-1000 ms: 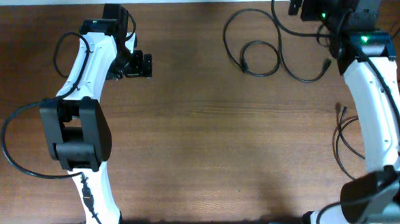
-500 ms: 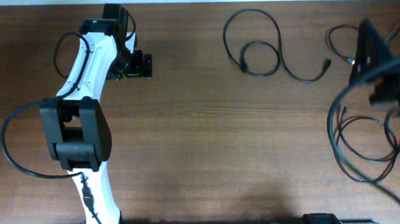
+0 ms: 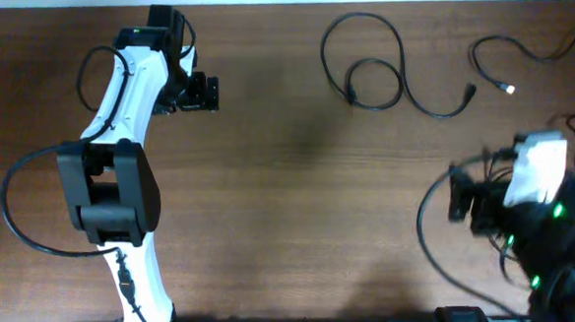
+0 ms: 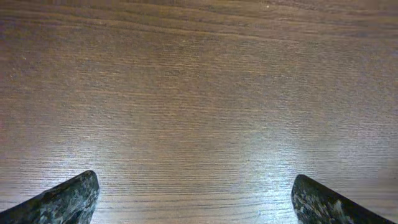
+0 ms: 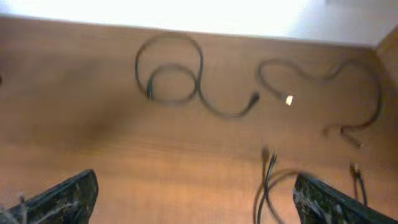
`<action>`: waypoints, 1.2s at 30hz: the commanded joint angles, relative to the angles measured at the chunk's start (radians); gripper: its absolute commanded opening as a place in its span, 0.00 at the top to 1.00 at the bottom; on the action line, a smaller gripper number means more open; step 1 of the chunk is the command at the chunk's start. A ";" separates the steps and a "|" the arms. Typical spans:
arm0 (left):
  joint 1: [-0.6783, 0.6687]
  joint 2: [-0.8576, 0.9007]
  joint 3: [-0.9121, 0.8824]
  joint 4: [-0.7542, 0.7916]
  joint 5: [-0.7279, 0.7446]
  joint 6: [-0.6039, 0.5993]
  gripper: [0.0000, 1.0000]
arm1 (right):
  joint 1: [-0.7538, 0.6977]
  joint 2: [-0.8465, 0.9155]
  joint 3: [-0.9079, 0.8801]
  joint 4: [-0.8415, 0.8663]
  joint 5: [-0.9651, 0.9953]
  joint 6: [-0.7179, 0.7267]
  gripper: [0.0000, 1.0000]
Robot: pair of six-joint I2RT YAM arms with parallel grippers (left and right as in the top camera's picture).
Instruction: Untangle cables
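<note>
black cables (image 3: 402, 83), brown wood-grain table (image 3: 285, 200)

Right hand (image 3: 455, 197) back from cables (image 3: 374, 108)

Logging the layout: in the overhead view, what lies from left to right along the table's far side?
Left claw → looped black cable → black cable with a light tip.
</note>
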 commanded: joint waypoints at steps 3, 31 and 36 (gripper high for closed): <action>0.003 0.002 0.016 -0.002 0.007 -0.006 0.01 | -0.035 -0.338 -0.519 0.432 -0.018 -0.008 0.01; 0.003 0.002 0.016 -0.002 0.007 -0.006 0.01 | -0.085 -0.712 -1.162 0.950 -0.051 0.105 0.01; 0.003 0.002 0.016 -0.002 0.007 -0.005 0.01 | -0.085 -0.712 -1.162 0.950 -0.051 0.105 0.01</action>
